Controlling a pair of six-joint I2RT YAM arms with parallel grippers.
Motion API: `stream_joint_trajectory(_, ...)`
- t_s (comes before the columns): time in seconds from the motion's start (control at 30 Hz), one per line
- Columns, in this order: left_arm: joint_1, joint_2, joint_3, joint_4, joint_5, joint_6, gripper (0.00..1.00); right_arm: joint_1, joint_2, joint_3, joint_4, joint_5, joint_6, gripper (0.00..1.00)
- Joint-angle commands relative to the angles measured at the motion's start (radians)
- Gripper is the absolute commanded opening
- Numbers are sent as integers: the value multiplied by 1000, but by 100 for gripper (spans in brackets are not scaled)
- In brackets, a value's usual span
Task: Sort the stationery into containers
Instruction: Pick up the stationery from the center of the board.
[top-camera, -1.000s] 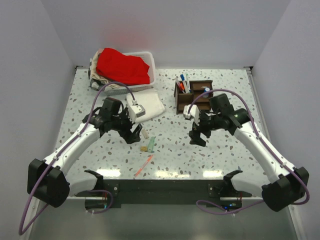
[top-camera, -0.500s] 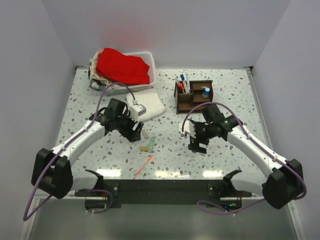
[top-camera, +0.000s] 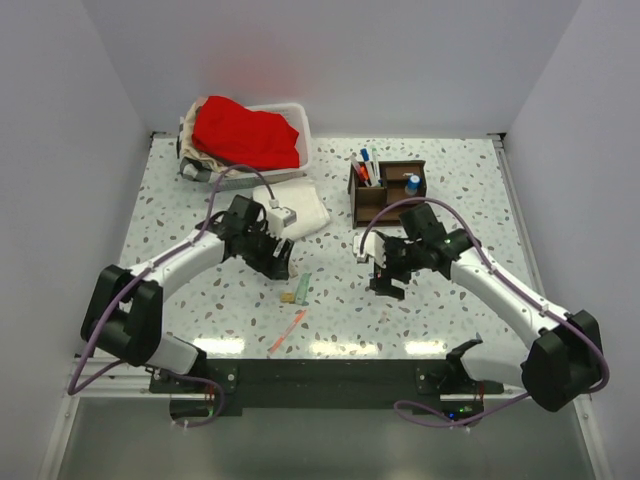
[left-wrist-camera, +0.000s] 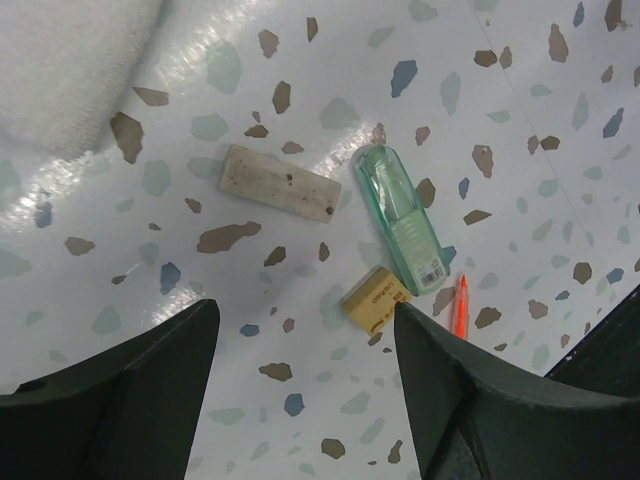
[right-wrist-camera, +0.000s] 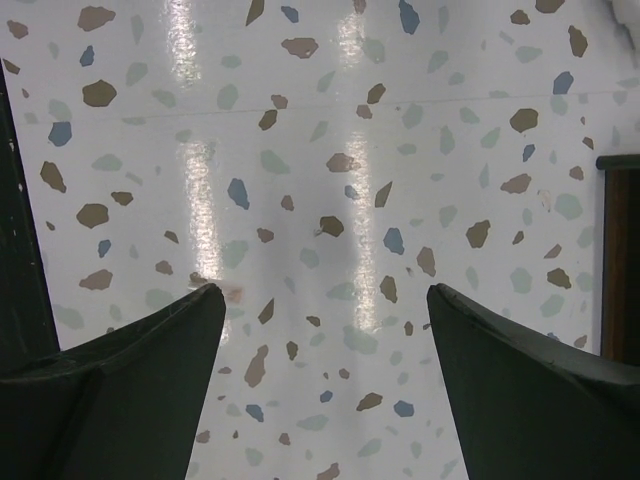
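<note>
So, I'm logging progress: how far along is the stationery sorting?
Done: pens and a blue bottle stand in the wooden organizer. In hand: nothing; left fingers are open above the remaining pieces, right fingers open over the table. To do: white eraser, green case, yellow block and orange-red pen lie on the table.

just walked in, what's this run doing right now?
Two arms are sorting stationery into the wooden organizer, which already holds a few pens and a small blue bottle. The left pincer is open and empty, hovering over the loose items: a white eraser, a green case, a tan block and an orange pen. The right pincer is open and empty over the tabletop near the organizer.
</note>
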Motion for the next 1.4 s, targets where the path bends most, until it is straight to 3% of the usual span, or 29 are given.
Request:
stream_joint_trajectory(0.0, 16, -59, 109, -28, -120, 34, 77, 44, 8, 44, -13, -55, -234, 87)
stream_joint_trajectory(0.13, 212, -132, 106, -50, -80, 37, 84, 77, 245, 212, -99, -142, -502, 89)
stream_joint_trajectory(0.37, 407, -233, 77, 10, -57, 20, 91, 144, 660, 699, -387, -180, -871, 79)
stream_joint_trajectory(0.63, 550, -374, 22, 27, -91, -23, 94, 238, 831, 827, -581, -63, -1289, 74)
stream_joint_trajectory(0.93, 579, -454, -30, 9, -80, -23, 95, 299, 961, 949, -561, -86, -1288, 67)
stream_joint_trajectory(1.37, 577, -414, -7, 27, -74, -30, 96, 339, 1081, 1036, -585, -38, -1229, 49)
